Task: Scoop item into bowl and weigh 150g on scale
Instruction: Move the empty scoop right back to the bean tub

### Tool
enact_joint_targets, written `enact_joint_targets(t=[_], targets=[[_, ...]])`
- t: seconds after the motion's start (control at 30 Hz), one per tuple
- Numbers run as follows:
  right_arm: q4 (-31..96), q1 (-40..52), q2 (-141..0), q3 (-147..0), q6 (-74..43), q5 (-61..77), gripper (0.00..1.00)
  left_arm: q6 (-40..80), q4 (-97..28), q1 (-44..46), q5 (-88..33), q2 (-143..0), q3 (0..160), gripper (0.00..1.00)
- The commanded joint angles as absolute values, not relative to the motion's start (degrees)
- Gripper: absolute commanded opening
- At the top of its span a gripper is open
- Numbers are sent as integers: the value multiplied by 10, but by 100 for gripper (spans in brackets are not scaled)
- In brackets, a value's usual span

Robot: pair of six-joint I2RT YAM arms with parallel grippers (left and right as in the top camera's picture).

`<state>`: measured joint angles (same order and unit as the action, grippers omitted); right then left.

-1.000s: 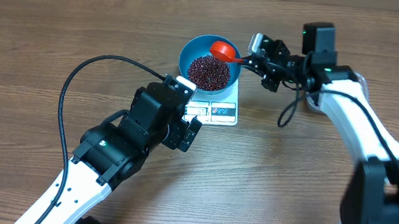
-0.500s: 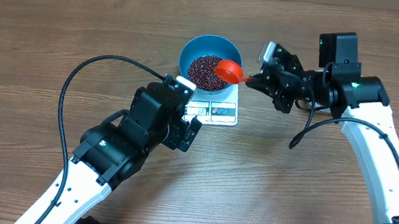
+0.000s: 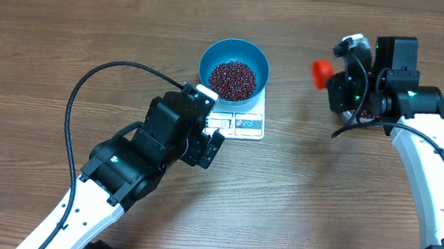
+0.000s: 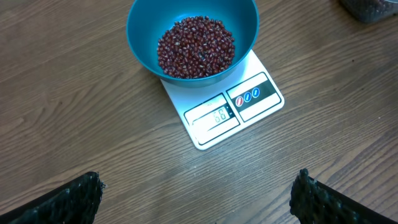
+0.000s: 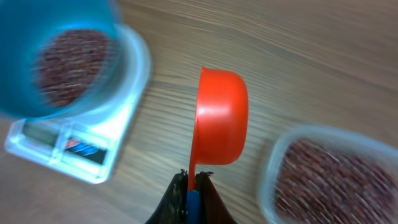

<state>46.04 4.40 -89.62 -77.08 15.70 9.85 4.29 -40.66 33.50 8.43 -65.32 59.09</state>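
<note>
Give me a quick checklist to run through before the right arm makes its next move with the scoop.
1. Right gripper shut on the handle of the red scoop: ok.
2. Blue bowl seated on the scale: ok.
3. Beans in the bowl, none seen spilled around the scale: ok.
4. Scale display reading: cannot tell, digits too small.
5. Scoop clear of the bowl, beside the clear tub: ok.
6. Left gripper open, holding nothing, apart from the scale: ok.
</note>
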Motion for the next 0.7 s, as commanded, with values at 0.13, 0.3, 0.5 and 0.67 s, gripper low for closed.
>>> enact_joint_targets(t=[0.13, 0.3, 0.5, 0.67], targets=[[482, 44, -888, -791, 57, -87, 4, 45, -404, 333, 90, -656, 590, 100], [495, 38, -888, -791, 36, -115, 4, 45, -404, 333, 90, -656, 590, 99], [503, 4, -888, -791, 28, -114, 4, 45, -404, 333, 90, -656, 590, 100], [514, -38, -889, -791, 30, -92, 4, 45, -404, 333, 90, -656, 590, 100]])
